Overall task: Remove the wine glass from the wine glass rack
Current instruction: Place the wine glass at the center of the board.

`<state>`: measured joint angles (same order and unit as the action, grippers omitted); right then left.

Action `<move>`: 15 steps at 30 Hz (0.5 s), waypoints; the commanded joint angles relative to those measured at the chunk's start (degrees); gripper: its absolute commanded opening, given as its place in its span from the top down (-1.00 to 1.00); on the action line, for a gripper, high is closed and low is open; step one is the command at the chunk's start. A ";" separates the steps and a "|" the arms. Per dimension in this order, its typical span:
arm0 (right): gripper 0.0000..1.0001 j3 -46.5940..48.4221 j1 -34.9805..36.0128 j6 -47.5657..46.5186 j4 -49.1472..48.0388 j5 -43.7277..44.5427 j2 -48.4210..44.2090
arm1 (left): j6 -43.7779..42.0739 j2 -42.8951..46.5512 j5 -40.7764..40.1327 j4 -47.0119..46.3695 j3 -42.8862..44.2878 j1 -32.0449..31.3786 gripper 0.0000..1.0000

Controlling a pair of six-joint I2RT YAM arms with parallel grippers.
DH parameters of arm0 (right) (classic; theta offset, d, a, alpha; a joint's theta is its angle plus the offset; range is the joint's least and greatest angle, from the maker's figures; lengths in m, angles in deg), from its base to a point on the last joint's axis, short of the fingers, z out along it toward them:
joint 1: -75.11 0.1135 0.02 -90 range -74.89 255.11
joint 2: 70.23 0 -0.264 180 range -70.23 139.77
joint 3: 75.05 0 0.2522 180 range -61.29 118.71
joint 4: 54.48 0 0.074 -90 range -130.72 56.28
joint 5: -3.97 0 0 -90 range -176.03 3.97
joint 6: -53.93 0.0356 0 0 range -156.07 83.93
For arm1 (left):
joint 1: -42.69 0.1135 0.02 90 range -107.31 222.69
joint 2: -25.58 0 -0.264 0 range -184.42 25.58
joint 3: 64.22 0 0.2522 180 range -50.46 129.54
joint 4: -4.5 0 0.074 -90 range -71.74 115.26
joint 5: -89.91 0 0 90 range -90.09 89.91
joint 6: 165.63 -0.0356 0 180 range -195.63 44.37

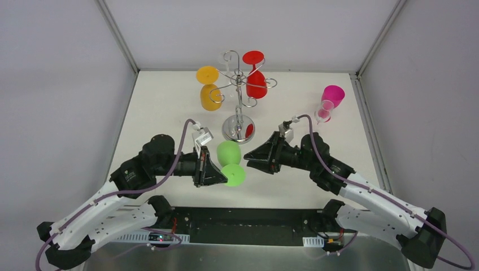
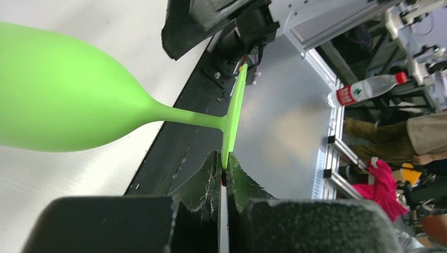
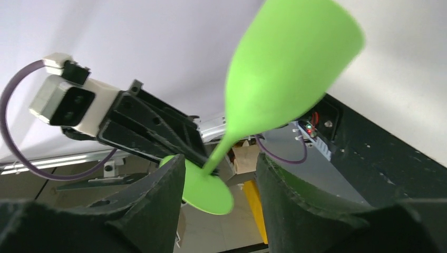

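Observation:
A green wine glass (image 1: 229, 153) hangs upside down in front of the wine glass rack (image 1: 239, 89), clear of it. My left gripper (image 2: 225, 163) is shut on the rim of the glass's flat foot (image 2: 235, 113), and the bowl (image 2: 63, 100) points down toward the table. My right gripper (image 1: 249, 158) stands open just right of the glass. In the right wrist view the thin stem (image 3: 221, 150) and foot lie beyond its fingertips (image 3: 163, 195), the foot partly hidden behind the left finger. An orange glass (image 1: 210, 94) and a red glass (image 1: 255, 79) hang upside down on the rack's arms.
The rack's round mirrored base (image 1: 238, 129) stands just beyond the green glass. A pink glass (image 1: 332, 97) stands near the table's right edge. Grey walls close in the table at the back and sides. The black base bar (image 1: 248, 221) runs along the near edge.

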<state>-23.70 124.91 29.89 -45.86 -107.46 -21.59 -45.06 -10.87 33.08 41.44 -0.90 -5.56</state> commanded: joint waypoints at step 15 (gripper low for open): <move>-0.14 -5.23 8.40 8.08 -12.73 6.05 2.38 | -12.15 -2.91 -15.84 3.24 2.84 -11.86 1.00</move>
<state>-27.79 132.45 35.00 -53.23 -103.09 -19.91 -53.87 -13.58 19.31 45.15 -0.88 -16.03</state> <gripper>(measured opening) 0.567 0.020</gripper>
